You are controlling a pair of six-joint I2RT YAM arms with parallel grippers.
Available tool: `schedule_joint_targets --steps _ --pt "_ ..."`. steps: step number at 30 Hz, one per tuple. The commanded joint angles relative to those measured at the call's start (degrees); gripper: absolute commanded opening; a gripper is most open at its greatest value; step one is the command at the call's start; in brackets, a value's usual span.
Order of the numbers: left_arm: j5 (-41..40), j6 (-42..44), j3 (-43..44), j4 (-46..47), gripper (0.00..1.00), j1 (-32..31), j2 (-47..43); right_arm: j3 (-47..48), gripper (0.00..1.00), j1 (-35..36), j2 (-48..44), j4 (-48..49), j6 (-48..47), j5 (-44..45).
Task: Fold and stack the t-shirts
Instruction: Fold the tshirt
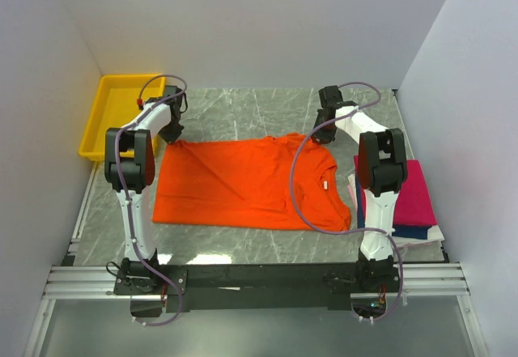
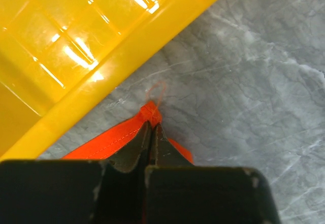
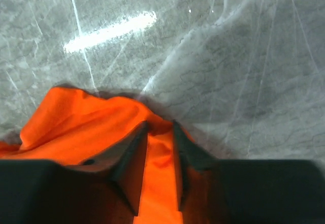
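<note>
A bright orange t-shirt (image 1: pixel 243 183) lies spread flat in the middle of the marble table. My left gripper (image 1: pixel 172 134) is at its far left corner, beside the yellow tray. In the left wrist view that gripper (image 2: pixel 153 124) is shut on the shirt's hem corner (image 2: pixel 117 137), which pokes out past the tips. My right gripper (image 1: pixel 322 136) is at the shirt's far right edge. In the right wrist view its jaws (image 3: pixel 160 127) stand apart, astride a raised fold of orange cloth (image 3: pixel 76 127). A magenta-pink shirt (image 1: pixel 413 195) lies folded on navy blue (image 1: pixel 413 231) and white (image 1: pixel 435 235) ones at the right.
A yellow plastic tray (image 1: pixel 101 122) sits at the far left corner, its rim (image 2: pixel 76 46) close to my left fingers. White walls close in the table on three sides. The right arm's cable loops over the orange shirt's right half.
</note>
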Motion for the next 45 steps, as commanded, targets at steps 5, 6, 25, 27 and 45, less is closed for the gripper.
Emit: schedule_joint_targets --steps 5,6,25,27,45 --pt "2.01 1.87 -1.04 2.83 0.01 0.27 -4.33 2.19 0.00 -0.42 -0.23 0.62 1.36 2.50" --pt "2.36 2.05 -1.22 3.10 0.01 0.36 -4.50 2.10 0.00 -0.42 -1.37 0.89 1.36 2.68" --pt "9.39 6.01 -3.94 8.99 0.01 4.05 -8.37 -4.14 0.00 -3.23 -13.50 6.86 1.36 3.38" --pt "9.74 6.27 -4.03 9.34 0.01 4.23 -8.72 -5.98 0.00 -3.23 -14.64 7.48 1.36 3.47" --pt "16.34 5.31 -23.01 17.42 0.01 4.40 -24.01 -25.92 0.00 -3.15 -34.49 8.89 4.35 4.62"
